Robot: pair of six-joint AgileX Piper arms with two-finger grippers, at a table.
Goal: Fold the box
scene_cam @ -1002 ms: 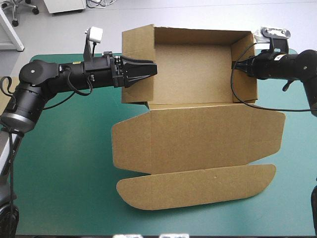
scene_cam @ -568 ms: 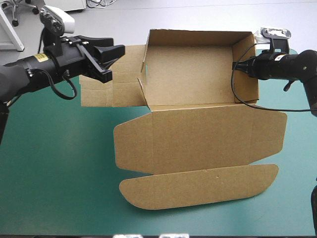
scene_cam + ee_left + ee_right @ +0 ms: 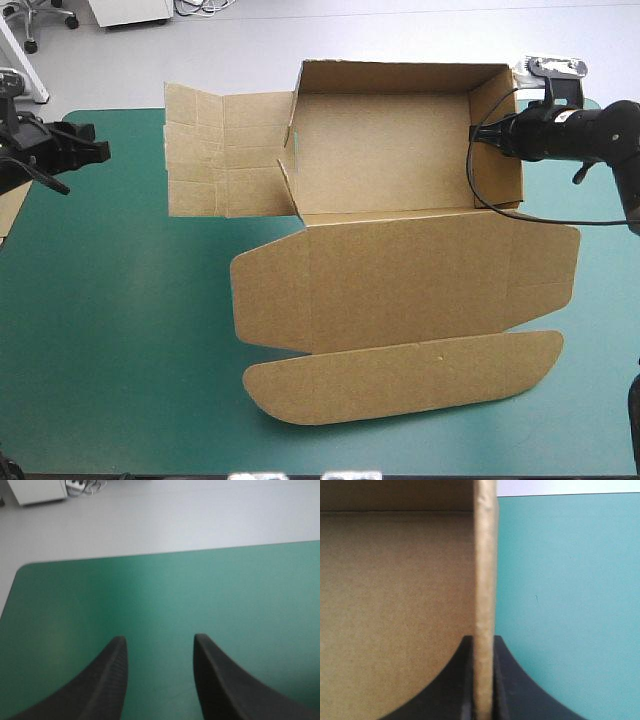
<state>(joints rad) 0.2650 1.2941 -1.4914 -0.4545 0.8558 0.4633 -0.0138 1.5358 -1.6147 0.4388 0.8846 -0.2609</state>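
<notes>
Pulled back since the earlier frames, the left gripper [image 3: 72, 165] is now seen out by the table's left edge, well apart from the box [image 3: 385, 150]. Box's left wall [image 3: 225, 150], held up just before, has been let go and lies flat, spread out twd that gripper. Its fingers [image 3: 110, 680] are parted w/ nothing betw them; only teal-green cover [image 3: 175, 590] is seen ahead and under.

Right gripper [image 3: 483, 640] hasn't shifted: it's clamped on the box's right wall [image 3: 484, 570], one black finger inside the tray, one outside, the board's edge pinched upright betw them. Brown floor is seen on the inner side, bare cover on the outer.

Tray part sits betw the two grippers, back and right walls raised. Lid [image 3: 400, 270] is laid flat on the cover, on the near side of the right gripper, its rounded flap outermost. A strip of spare board [image 3: 8, 210] is glimpsed just beside the left gripper, at the table's edge.
</notes>
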